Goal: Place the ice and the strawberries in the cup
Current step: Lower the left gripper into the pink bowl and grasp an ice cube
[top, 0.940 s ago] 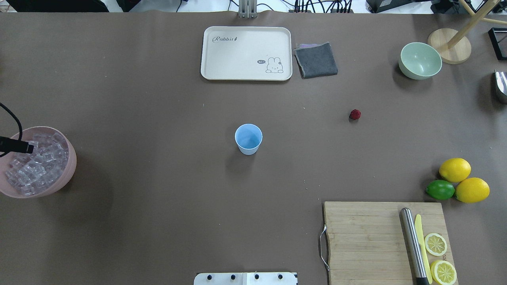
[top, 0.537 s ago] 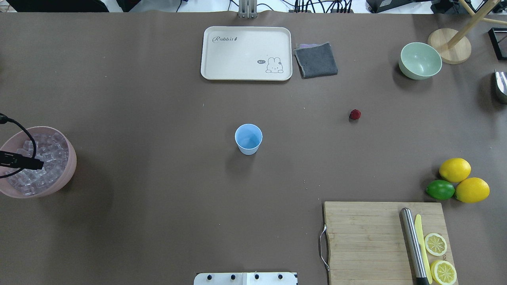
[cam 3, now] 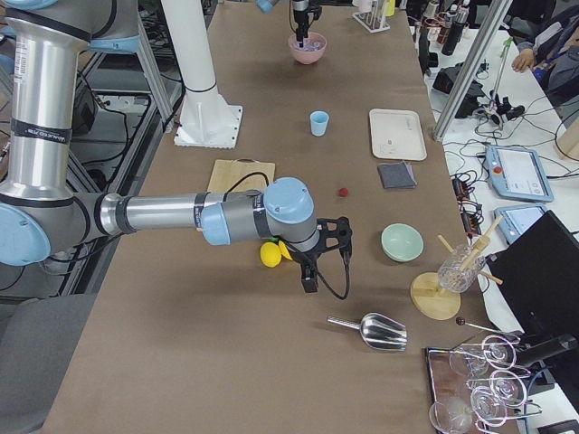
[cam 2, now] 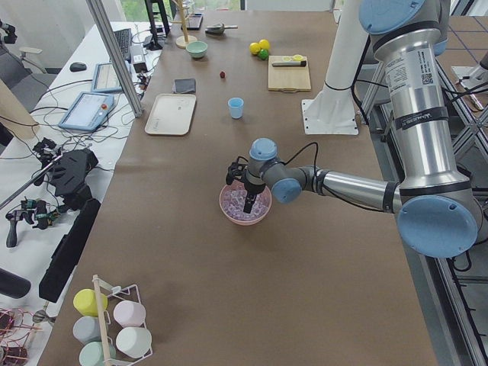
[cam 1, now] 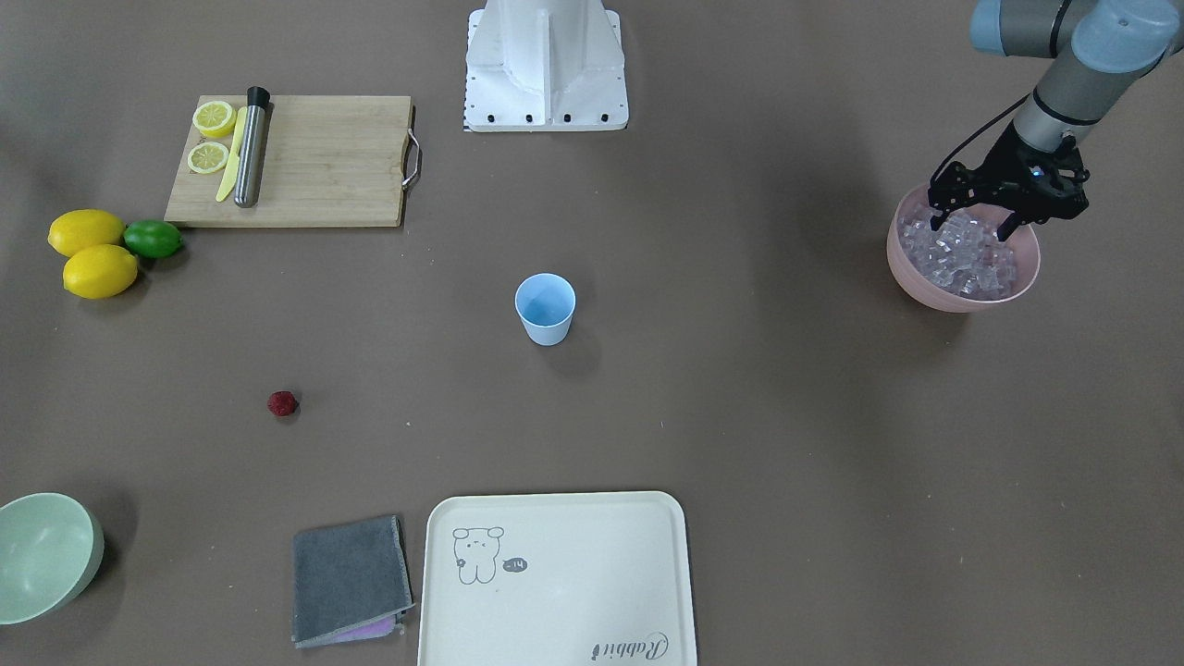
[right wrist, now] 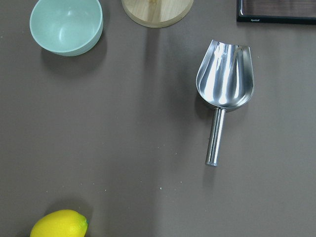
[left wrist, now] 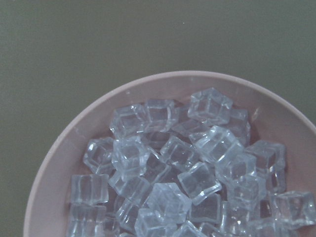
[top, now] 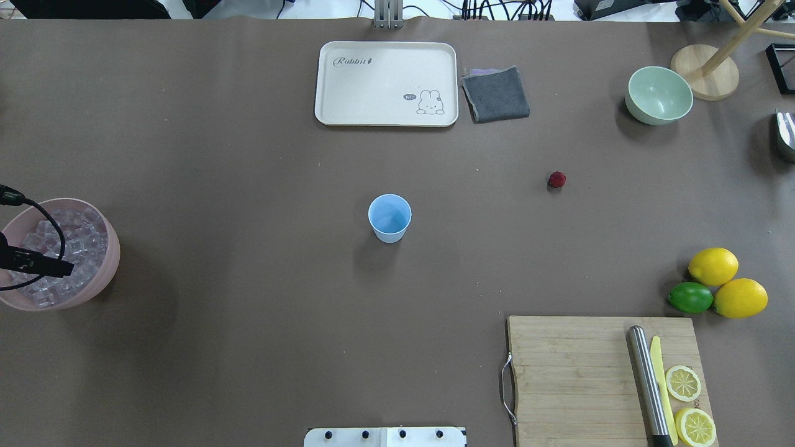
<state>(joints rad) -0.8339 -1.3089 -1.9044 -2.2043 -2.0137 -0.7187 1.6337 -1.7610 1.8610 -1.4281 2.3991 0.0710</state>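
Hovering over the pink bowl at the robot's left end of the bench, the left gripper has its fingers spread wide. Their tips are down at the heaped ice, and nothing appears to be caught between them. The cup stands upright mid-bench and looks empty, well apart from the bowl. The strawberry lies loose on the bench beyond the cup, on the robot's right. The right gripper hangs above the bench near the lemons; it is wide open. The cubes look slick and are piled loosely, so a closing pinch could squirt one out over the rim or catch a cube only by its corner. The carry to the cup is long, and a poorly held cube could drop on the way. The cup is light, so a finger clipping its rim could tip it over.
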